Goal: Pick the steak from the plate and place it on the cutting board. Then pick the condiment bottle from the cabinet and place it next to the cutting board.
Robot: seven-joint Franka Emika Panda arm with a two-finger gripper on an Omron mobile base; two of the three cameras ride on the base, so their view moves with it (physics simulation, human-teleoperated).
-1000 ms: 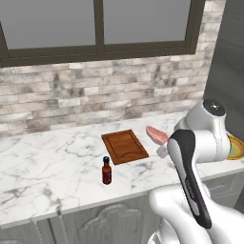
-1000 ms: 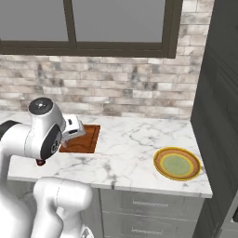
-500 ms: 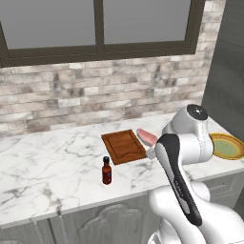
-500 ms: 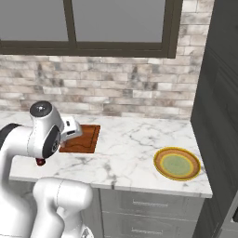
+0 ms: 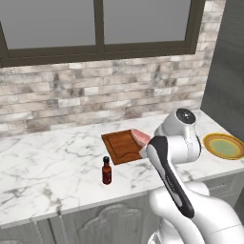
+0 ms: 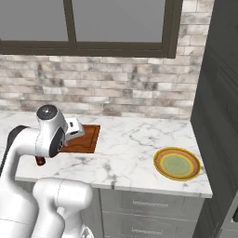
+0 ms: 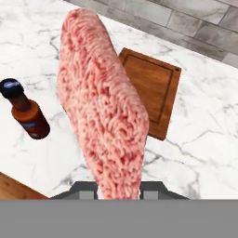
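Pink meat fills the hand view: the gripper [image 7: 118, 188] is clenched on the steak [image 7: 100, 102], which hangs edge-on with its long axis running away from the hand. The board [image 7: 155, 88] lies just beyond and below it, so the drop looks like a short reach forward. The bottle [image 7: 25, 114] stands on the counter beside the board, and the plate [image 6: 177, 163] sits well off. The fingertips are hidden behind the meat.

Readable text: none that I can make out.
Condiment bottle [image 7: 26, 115] label: too blurred for me to read.
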